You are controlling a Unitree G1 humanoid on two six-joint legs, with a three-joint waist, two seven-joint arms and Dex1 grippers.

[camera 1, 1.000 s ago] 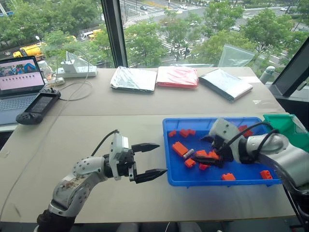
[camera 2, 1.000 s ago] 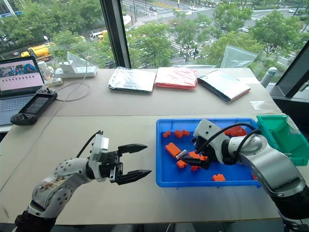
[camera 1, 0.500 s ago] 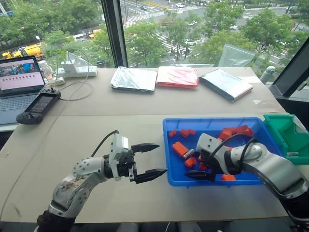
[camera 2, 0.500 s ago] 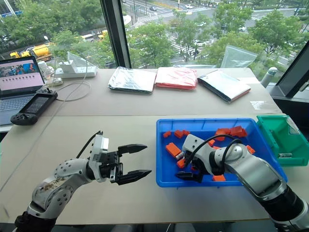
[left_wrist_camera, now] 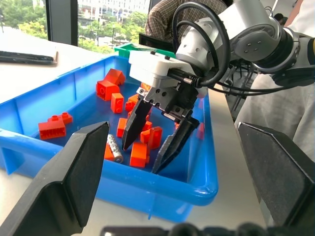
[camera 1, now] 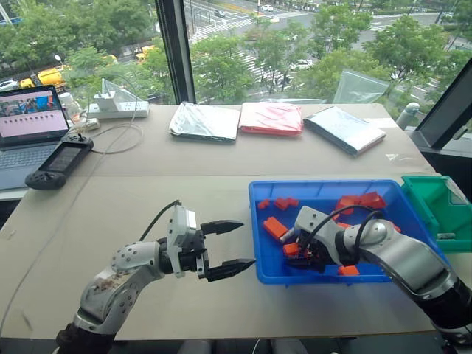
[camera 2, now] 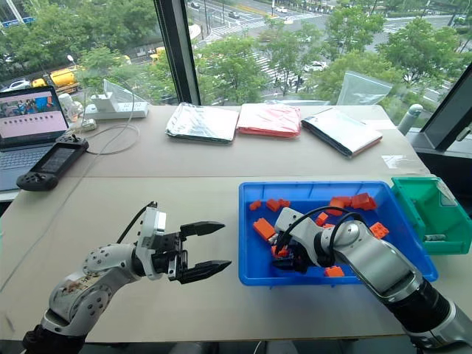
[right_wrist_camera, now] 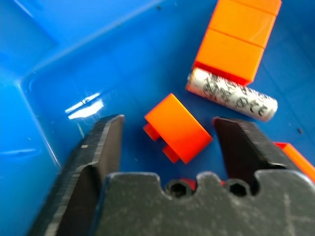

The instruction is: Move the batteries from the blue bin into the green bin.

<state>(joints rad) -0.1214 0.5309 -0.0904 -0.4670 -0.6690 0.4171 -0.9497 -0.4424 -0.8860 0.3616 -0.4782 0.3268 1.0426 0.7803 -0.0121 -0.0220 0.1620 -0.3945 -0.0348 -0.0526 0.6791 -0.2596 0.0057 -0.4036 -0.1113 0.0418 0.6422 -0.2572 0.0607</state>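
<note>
The blue bin (camera 1: 324,185) lies on the table at the right, holding several orange bricks. A silver battery (right_wrist_camera: 234,96) rests against a long orange brick (right_wrist_camera: 236,42) near the bin's left end, also seen as the battery (left_wrist_camera: 114,149). My right gripper (left_wrist_camera: 141,157) is low inside the bin, open, its fingers either side of a small orange brick (right_wrist_camera: 177,128) without touching it; the battery lies just beyond its tips. The green bin (camera 1: 435,206) stands right of the blue bin with a small grey cylinder (camera 2: 435,237) inside. My left gripper (camera 1: 245,243) hovers open and empty left of the blue bin.
A laptop (camera 1: 29,125), a game controller (camera 1: 57,164) and a power strip (camera 1: 118,109) sit at the far left. Two silver pouches (camera 1: 204,120) and a red one (camera 1: 270,117) lie by the window. A person in a plaid shirt (left_wrist_camera: 167,19) stands behind the bins.
My right gripper has sunk lower into the blue bin, shifting toward its near left corner, and its fingers have narrowed around the small brick. The left arm has stayed still.
</note>
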